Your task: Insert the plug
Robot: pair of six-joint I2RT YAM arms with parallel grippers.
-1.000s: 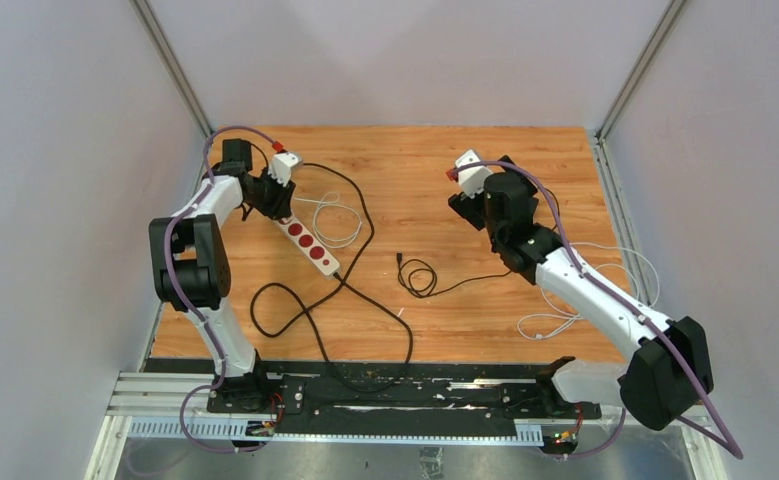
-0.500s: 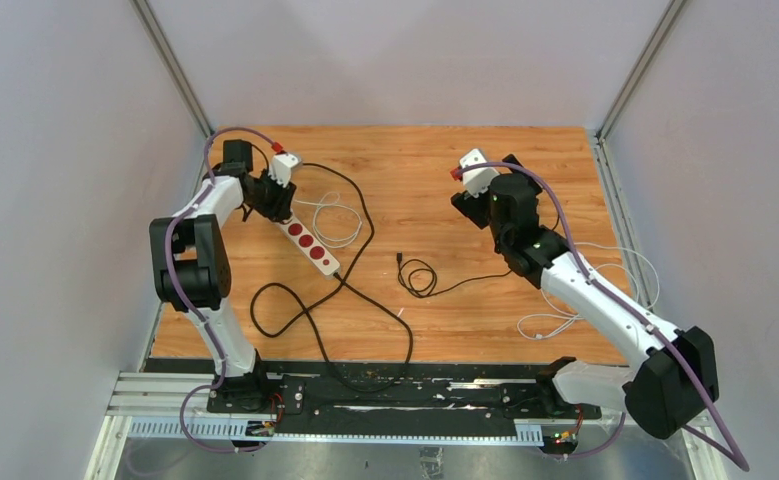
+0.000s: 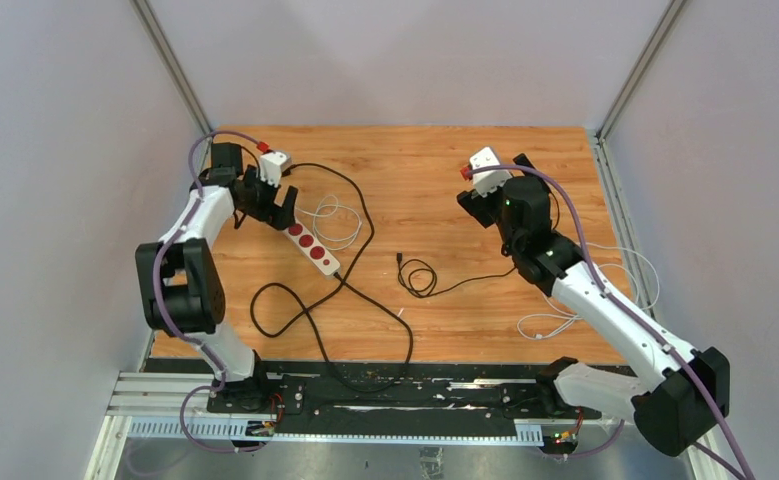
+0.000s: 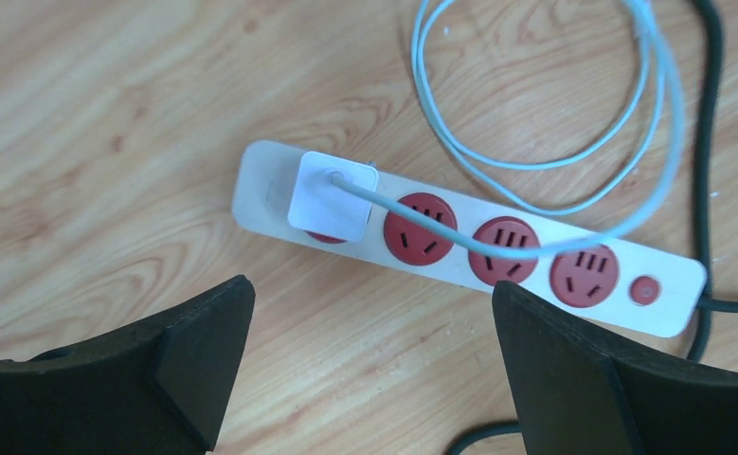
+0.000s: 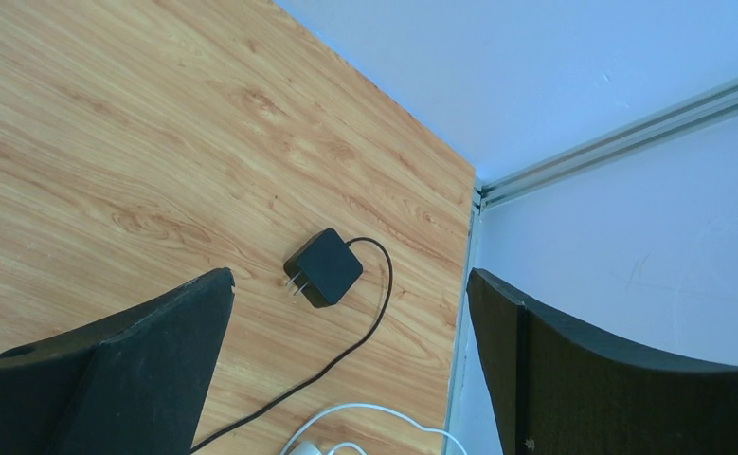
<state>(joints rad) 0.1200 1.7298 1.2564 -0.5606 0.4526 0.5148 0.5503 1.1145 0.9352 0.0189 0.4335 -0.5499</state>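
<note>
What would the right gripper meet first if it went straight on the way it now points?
Probably the back wall, ahead of the open right gripper; depth is unclear.

a wood-grain tabletop (image 3: 415, 170) sits enclosed by plain pale lilac-grey walls (image 3: 395, 55) with aluminium corner posts (image 3: 170, 65); even lighting.

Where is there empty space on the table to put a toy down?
The far middle is bare wood, between the black cord and the right gripper. The near middle is bare too, between that cord and the white cable. It's crowded around the power strip and the small black coil.
</note>
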